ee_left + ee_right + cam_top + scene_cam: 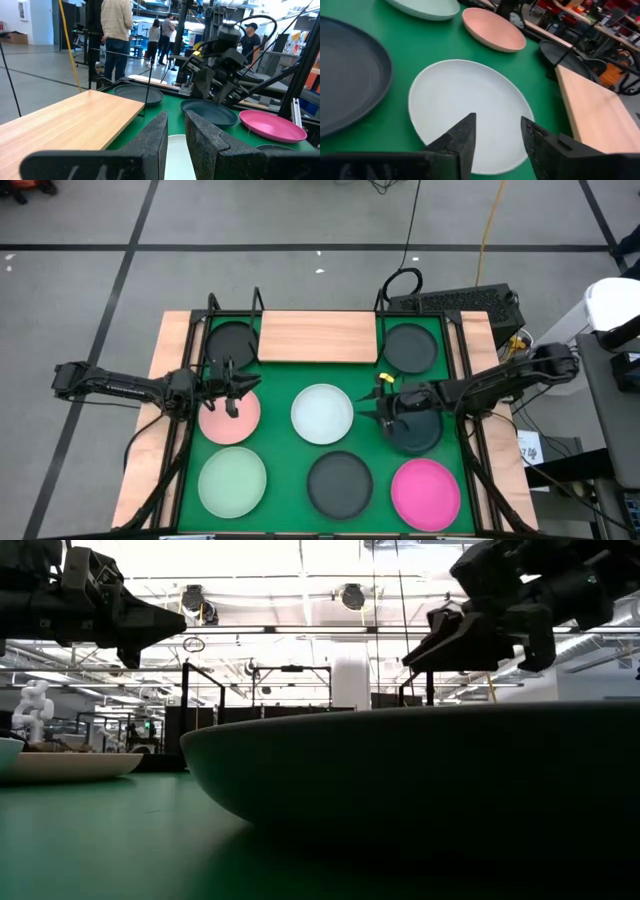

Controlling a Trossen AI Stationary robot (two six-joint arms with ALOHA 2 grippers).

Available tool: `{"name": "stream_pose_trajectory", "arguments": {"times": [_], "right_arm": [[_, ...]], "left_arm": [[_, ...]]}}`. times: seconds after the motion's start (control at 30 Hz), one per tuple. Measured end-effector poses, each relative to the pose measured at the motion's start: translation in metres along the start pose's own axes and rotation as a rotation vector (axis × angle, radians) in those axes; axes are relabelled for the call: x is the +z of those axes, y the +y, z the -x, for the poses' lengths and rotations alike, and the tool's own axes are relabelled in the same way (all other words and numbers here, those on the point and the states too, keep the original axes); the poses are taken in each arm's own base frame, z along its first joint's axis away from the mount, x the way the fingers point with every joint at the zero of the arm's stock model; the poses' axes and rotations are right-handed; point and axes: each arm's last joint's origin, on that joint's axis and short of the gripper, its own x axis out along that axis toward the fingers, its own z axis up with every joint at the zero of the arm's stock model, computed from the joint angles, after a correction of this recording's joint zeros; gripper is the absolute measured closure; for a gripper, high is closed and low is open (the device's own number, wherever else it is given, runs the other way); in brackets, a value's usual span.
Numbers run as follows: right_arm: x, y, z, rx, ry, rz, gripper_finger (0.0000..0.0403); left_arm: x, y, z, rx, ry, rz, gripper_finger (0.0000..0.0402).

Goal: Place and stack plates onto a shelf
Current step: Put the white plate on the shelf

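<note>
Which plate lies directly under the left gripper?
The pale pink plate: the left gripper hangs over its rim, while every other plate on the green mat lies farther away.

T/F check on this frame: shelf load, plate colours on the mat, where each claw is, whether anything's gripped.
1. The shelf plank is bare. True.
2. The left claw hovers over the pale pink plate. True.
3. The right claw grips the hot pink plate. False: that plate lies untouched on the green mat; the claw is open above the dark teal plate.
4. The white plate is stacked on another plate. False: it lies alone on the mat.
</note>
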Motion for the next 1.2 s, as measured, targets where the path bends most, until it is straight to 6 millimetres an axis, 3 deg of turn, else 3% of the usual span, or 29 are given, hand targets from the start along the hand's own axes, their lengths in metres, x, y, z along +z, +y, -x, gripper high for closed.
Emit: {"name": "stream_pose_trajectory", "arguments": {"times": [0.13, 0.33, 0.63, 1.2], "right_arm": [[0.003, 0.005, -0.01, 0.024, 0.017, 0.018, 0.023], [-0.009, 0.011, -0.02, 0.022, 0.094, 0.064, 0.0205], [-0.034, 0.023, -0.039, 0.061, 0.231, 0.129, 0.0206], [-0.033, 0.043, -0.072, 0.091, 0.288, 0.238, 0.0211]], "left_arm": [[0.0, 0.0, 0.0, 0.0, 0.0, 0.0, 0.0332], [0.0, 0.0, 0.0, 0.0, 0.0, 0.0, 0.0332], [0.0, 0.0, 0.0, 0.0, 0.0, 0.0, 0.0332], [0.0, 0.0, 0.0, 0.0, 0.0, 0.0, 0.0332]]}}
